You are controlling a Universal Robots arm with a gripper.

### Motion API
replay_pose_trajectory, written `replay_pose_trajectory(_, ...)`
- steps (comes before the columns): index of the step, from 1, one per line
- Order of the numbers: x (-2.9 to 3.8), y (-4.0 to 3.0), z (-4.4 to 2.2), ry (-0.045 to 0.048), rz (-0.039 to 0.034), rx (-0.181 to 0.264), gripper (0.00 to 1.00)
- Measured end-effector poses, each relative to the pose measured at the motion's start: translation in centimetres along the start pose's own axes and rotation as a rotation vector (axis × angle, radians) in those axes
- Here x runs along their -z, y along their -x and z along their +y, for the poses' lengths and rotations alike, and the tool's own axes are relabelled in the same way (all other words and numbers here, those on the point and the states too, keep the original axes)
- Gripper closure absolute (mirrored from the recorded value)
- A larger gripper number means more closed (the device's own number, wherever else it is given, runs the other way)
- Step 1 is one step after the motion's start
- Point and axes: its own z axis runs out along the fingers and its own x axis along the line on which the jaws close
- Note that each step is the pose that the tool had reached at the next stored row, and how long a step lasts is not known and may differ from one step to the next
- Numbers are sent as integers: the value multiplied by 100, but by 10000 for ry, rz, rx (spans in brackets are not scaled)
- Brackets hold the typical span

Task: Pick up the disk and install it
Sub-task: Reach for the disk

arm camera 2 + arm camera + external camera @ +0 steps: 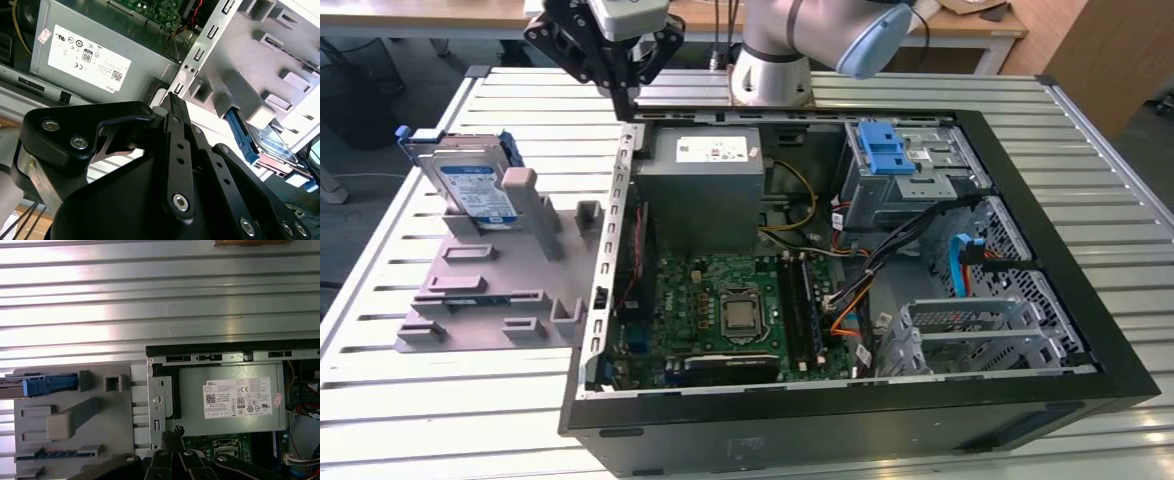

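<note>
Where everything rests: we see a slatted metal table [427, 420], a desk [961, 25] behind.
Disk [464, 185]: upright in grey holder [494, 290].
Gripper [630, 100]: over the case [854, 420] edge, fingers pressed together, empty.

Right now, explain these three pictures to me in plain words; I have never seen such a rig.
The jointed machine is a robot arm; the black claw at its end is the gripper, shut and holding nothing. One picture is from a camera off the arm, two from cameras at its wrist. On the table sit an open computer case and a grey holder, where the disk stands on edge. The gripper hangs over the case's edge, by the power supply.
</note>
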Motion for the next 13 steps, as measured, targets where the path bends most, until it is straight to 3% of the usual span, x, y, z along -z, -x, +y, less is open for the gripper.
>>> replay_pose_trajectory(13, -5, -116, 15, -1, 0, 1, 89)
